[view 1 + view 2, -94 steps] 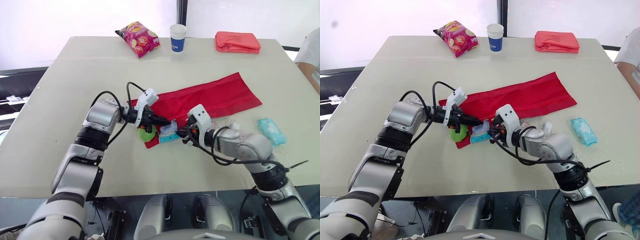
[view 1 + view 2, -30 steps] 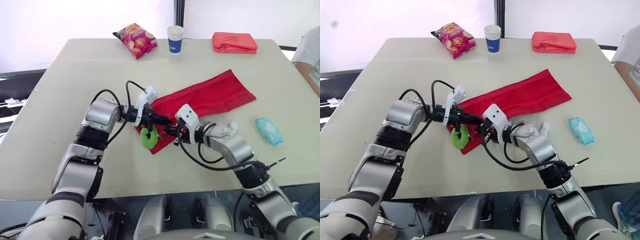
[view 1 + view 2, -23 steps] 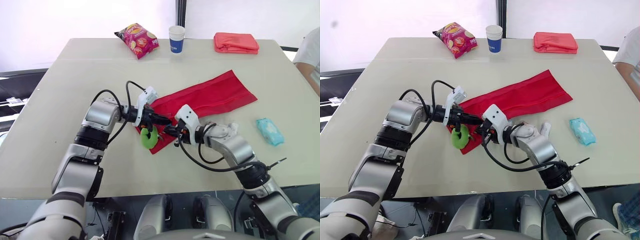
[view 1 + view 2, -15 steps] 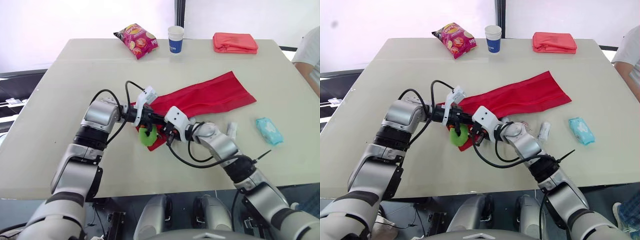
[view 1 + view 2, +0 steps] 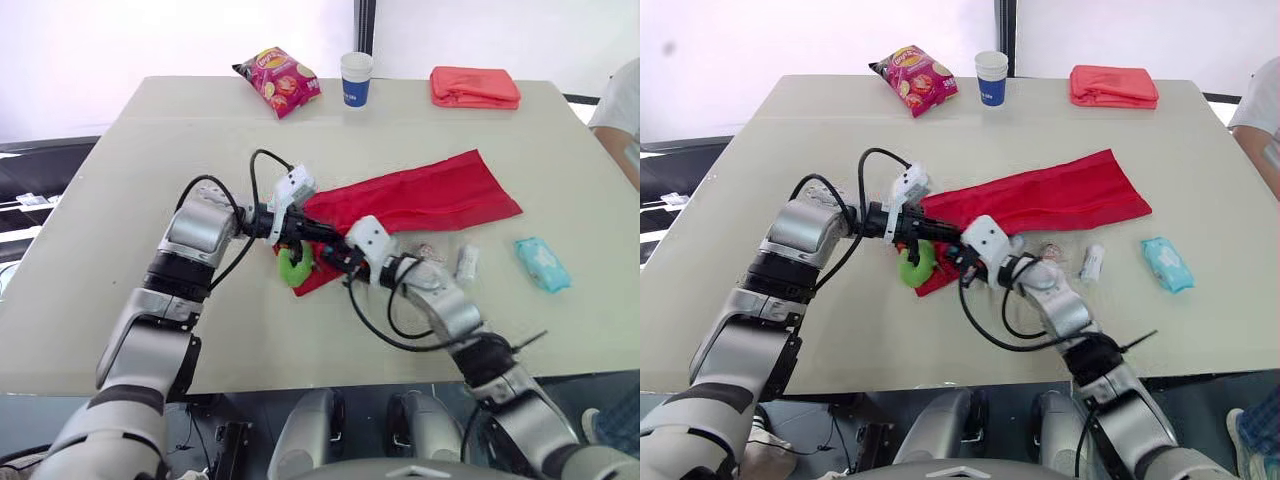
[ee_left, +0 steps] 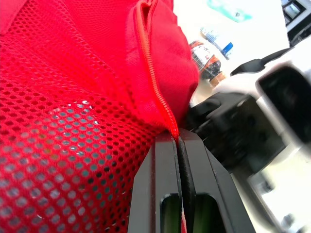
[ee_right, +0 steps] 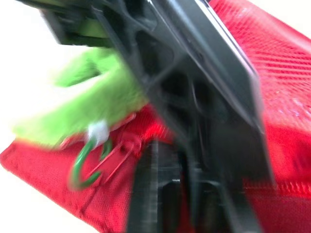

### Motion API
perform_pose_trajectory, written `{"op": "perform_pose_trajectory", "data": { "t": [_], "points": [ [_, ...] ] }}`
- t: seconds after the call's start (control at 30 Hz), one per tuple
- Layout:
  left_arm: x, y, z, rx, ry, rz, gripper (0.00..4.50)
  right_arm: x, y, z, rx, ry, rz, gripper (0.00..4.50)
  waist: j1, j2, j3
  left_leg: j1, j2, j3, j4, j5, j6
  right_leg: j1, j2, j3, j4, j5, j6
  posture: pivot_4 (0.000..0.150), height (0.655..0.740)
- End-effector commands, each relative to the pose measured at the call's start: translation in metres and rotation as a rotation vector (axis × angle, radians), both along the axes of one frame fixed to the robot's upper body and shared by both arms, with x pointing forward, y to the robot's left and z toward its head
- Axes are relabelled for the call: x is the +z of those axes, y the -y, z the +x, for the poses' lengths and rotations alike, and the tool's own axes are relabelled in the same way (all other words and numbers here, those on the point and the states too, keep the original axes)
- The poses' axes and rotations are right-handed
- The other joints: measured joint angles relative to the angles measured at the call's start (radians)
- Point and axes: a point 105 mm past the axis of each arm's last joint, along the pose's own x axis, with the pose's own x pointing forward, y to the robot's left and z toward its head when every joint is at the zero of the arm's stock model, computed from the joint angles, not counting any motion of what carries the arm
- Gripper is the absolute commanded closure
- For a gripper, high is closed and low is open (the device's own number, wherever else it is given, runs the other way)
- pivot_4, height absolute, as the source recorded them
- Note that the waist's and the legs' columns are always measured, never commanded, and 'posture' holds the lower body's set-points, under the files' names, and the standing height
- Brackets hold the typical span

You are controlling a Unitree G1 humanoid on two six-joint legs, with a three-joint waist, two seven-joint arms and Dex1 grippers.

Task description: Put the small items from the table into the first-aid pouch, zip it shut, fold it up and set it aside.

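You're looking at a red pouch (image 5: 420, 200) with a fine mesh weave at its near left end, a bright green ring (image 5: 295, 267) against it, and a teal packet (image 5: 543, 263) to the right on the pale beige table (image 5: 150, 160). Along the far edge you'll see a magenta-and-yellow snack bag (image 5: 279, 79), a white-and-blue cup (image 5: 355, 78) and a coral-pink folded cloth (image 5: 475, 87).

The first-aid pouch (image 6: 63, 126), pinched between the left gripper's (image 6: 179, 138) matt black plastic fingers (image 6: 163, 174), is showing red open-mesh cloth and a smoother zipper tape (image 6: 153, 82); the green ring (image 5: 294, 266) beside them is looking fuzzy.
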Motion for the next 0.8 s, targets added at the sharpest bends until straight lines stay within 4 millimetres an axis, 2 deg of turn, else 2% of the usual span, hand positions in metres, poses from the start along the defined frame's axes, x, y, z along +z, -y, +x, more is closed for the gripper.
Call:
{"op": "perform_pose_trajectory", "data": {
  "t": [0.03, 0.1, 0.13, 0.17, 0.23, 0.33, 0.43, 0.53, 0.6, 0.67, 0.7, 0.8],
  "points": [
    [-0.026, -0.031, 0.007, -0.034, 0.156, 0.243, 4.50, 0.054, 0.047, -0.028, 0.031, 0.020, 0.171, 2.24, -0.004, 0.000, 0.000, 0.000, 0.000, 0.000, -0.001, 0.000, 0.000, 0.000, 0.000, 0.001, 0.001, 0.000, 0.000, 0.150, 0.7400],
    [-0.025, -0.048, 0.009, -0.044, 0.225, 0.292, 4.50, 0.071, 0.077, -0.051, 0.036, 0.039, 0.175, 1.32, -0.008, 0.000, 0.001, 0.000, 0.001, 0.001, -0.001, 0.000, 0.000, -0.001, 0.000, 0.001, 0.001, 0.000, 0.000, 0.150, 0.7400],
    [-0.024, -0.056, 0.009, -0.048, 0.251, 0.304, 4.50, 0.076, 0.088, -0.060, 0.031, 0.047, 0.159, 1.23, -0.004, 0.002, 0.002, 0.000, 0.002, 0.000, -0.002, 0.000, -0.001, -0.002, 0.000, 0.001, 0.000, 0.000, -0.001, 0.150, 0.7400],
    [-0.023, -0.064, 0.009, -0.047, 0.272, 0.315, 4.50, 0.079, 0.100, -0.066, 0.018, 0.053, 0.135, 0.94, -0.002, 0.003, 0.002, 0.000, 0.002, 0.001, -0.003, 0.000, -0.001, -0.002, -0.001, 0.001, 0.001, -0.002, -0.003, 0.150, 0.7400],
    [-0.022, -0.078, 0.011, -0.047, 0.313, 0.341, 4.50, 0.084, 0.120, -0.076, -0.018, 0.063, 0.079, 0.05, -0.006, 0.002, 0.002, 0.000, 0.002, 0.000, -0.005, -0.001, -0.001, -0.003, -0.002, -0.001, 0.000, -0.003, -0.005, 0.150, 0.7400],
    [-0.018, -0.097, 0.016, -0.036, 0.395, 0.389, 4.50, 0.092, 0.151, -0.089, -0.075, 0.081, -0.013, 0.05, -0.002, 0.003, 0.002, 0.001, 0.003, 0.001, -0.005, -0.001, -0.002, -0.003, -0.005, -0.005, 0.000, -0.003, -0.005, 0.150, 0.7400],
    [-0.014, -0.106, 0.024, -0.023, 0.476, 0.434, 4.50, 0.098, 0.170, -0.096, -0.114, 0.088, -0.072, 0.05, 0.007, 0.002, 0.002, 0.000, 0.003, 0.000, -0.006, -0.002, -0.001, -0.003, -0.008, -0.009, 0.000, -0.003, -0.005, 0.150, 0.7400],
    [-0.006, -0.107, 0.032, 0.010, 0.517, 0.399, 4.50, 0.101, 0.180, -0.101, -0.131, 0.088, -0.107, 0.05, 0.014, 0.002, 0.002, 0.000, 0.003, 0.000, -0.005, -0.002, 0.000, -0.003, -0.010, -0.011, 0.000, -0.003, -0.005, 0.150, 0.7400],
    [0.006, -0.097, 0.024, -0.028, 0.478, 0.259, 4.50, 0.103, 0.185, -0.106, -0.131, 0.093, -0.128, 0.05, 0.022, 0.001, 0.002, -0.001, 0.003, 0.000, -0.005, 0.000, 0.003, -0.003, -0.010, -0.012, 0.000, -0.003, -0.005, 0.150, 0.7400],
    [0.027, -0.088, 0.020, 0.001, 0.433, 0.077, 3.89, 0.105, 0.188, -0.110, -0.137, 0.099, -0.140, 0.00, 0.023, 0.001, 0.002, -0.002, 0.003, 0.000, -0.003, 0.000, 0.005, -0.003, -0.010, -0.013, 0.000, -0.003, -0.005, 0.150, 0.7400],
    [0.033, -0.090, 0.015, 0.004, 0.392, 0.034, 3.67, 0.106, 0.189, -0.113, -0.133, 0.098, -0.142, 0.00, 0.024, 0.001, 0.003, -0.003, 0.003, -0.001, -0.002, 0.000, 0.005, -0.004, -0.010, -0.013, 0.000, -0.003, -0.005, 0.150, 0.7400],
    [0.041, -0.094, 0.006, 0.011, 0.301, 0.002, 2.40, 0.111, 0.192, -0.120, -0.129, 0.098, -0.134, 0.00, 0.024, 0.000, 0.003, -0.005, 0.003, -0.003, 0.001, -0.001, 0.006, -0.003, -0.010, -0.015, -0.001, -0.003, -0.004, 0.150, 0.7400]
  ]
}}
